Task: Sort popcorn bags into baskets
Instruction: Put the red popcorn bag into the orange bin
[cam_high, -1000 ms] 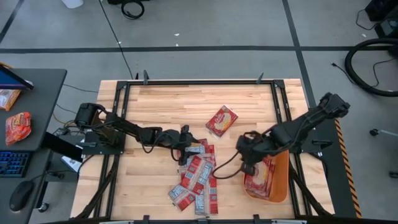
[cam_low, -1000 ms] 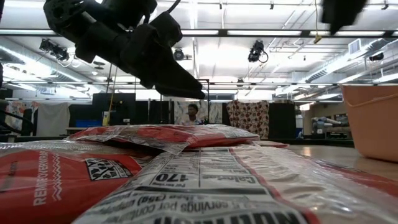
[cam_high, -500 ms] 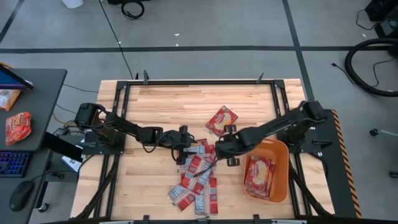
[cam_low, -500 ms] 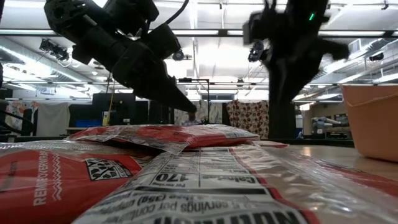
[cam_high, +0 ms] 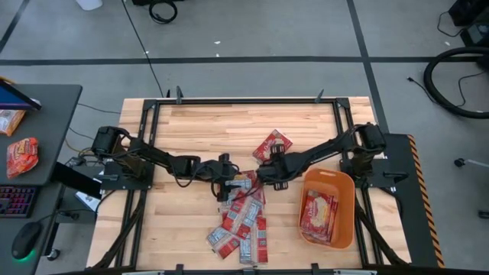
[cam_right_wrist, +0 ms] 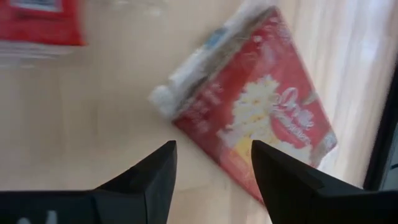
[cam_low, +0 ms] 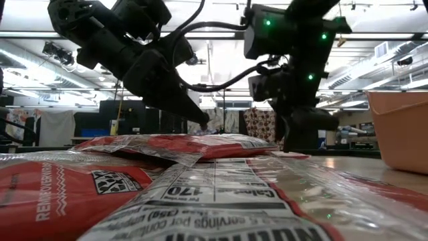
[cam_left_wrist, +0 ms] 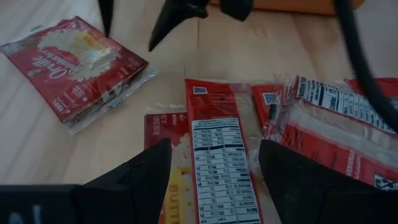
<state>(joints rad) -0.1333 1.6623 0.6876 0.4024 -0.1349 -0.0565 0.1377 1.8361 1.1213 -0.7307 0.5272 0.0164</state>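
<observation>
Several red and white popcorn bags (cam_high: 241, 221) lie overlapping in a pile on the table's near middle; they also show in the left wrist view (cam_left_wrist: 217, 143). One bag (cam_high: 272, 145) lies alone, flat on the wood, farther back; it also shows in the right wrist view (cam_right_wrist: 258, 121). The orange basket (cam_high: 342, 191) stands at the near right with bags (cam_high: 319, 214) inside. My left gripper (cam_high: 227, 180) is open just above the pile's far end (cam_left_wrist: 214, 180). My right gripper (cam_high: 267, 174) is open and empty between the pile and the lone bag (cam_right_wrist: 214, 171).
Black metal frame rails (cam_high: 244, 101) run along the table's edges. Bare wood lies at the table's far left (cam_high: 199, 130).
My right gripper has swung from over the orange basket toward the table's left and a little toward the far edge, ending beside the pile's far end near the lone bag. My left gripper has dipped slightly toward the pile. The bags have stayed put.
</observation>
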